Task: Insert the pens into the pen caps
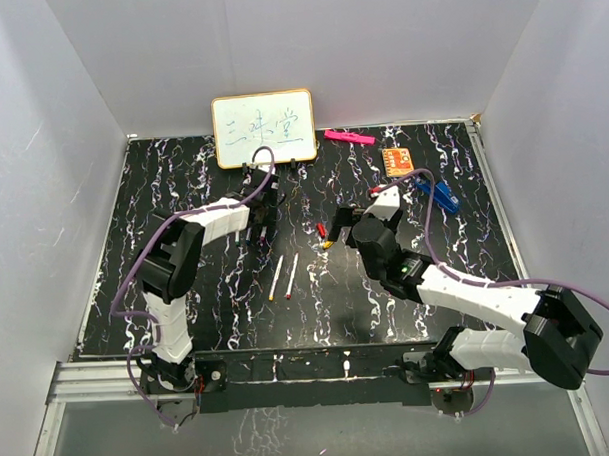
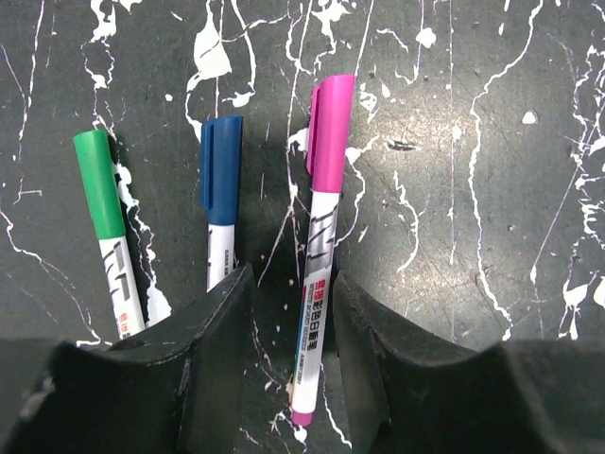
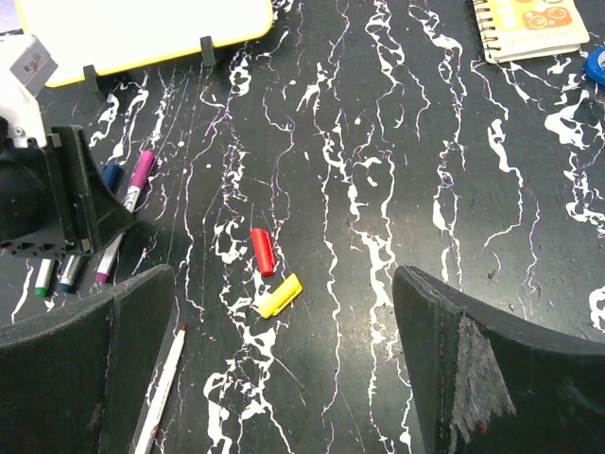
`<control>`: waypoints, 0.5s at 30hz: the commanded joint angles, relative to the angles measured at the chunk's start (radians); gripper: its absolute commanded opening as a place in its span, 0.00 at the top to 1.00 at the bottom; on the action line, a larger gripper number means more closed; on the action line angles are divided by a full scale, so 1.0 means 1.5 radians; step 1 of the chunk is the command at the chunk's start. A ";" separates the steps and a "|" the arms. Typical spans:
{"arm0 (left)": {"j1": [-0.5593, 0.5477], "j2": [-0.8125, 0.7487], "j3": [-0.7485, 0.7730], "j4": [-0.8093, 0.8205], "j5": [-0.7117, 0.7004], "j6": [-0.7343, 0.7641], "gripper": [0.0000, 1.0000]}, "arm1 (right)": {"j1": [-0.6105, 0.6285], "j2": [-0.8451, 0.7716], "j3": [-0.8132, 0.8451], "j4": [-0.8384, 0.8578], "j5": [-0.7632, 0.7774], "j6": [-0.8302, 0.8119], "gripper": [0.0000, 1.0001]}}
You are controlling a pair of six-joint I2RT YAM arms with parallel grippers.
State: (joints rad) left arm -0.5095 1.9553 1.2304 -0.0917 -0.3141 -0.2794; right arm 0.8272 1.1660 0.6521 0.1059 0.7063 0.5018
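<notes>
In the left wrist view three capped white pens lie on the black marbled table: a green-capped pen (image 2: 99,189), a blue-capped pen (image 2: 220,180) and a purple-capped pen (image 2: 326,189). My left gripper (image 2: 293,279) is open, and the purple-capped pen's barrel lies loose between its fingers. My right gripper (image 3: 284,276) is wide open above a loose red cap (image 3: 263,252) and a yellow cap (image 3: 280,295). An uncapped red-tipped pen (image 3: 165,378) lies by its left finger. From the top view, two uncapped pens (image 1: 283,276) lie mid-table, with the left gripper (image 1: 261,217) and right gripper (image 1: 353,229) behind them.
A small whiteboard (image 1: 264,128) on feet stands at the back. A pink bar (image 1: 348,137), an orange notebook (image 1: 397,161) and a blue clip-like object (image 1: 438,193) lie at the back right. White walls enclose the table.
</notes>
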 commanded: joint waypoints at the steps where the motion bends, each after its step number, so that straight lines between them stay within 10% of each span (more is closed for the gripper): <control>1: 0.003 -0.074 0.009 -0.024 0.010 0.008 0.61 | -0.001 0.007 0.037 0.026 0.031 0.015 0.02; 15: -0.040 -0.279 -0.109 -0.108 0.111 0.007 0.62 | -0.009 0.014 -0.001 0.116 0.079 -0.002 0.02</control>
State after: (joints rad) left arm -0.5350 1.5990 1.1316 -0.1383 -0.2153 -0.2752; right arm 0.8185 1.1824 0.6418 0.2165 0.7769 0.5201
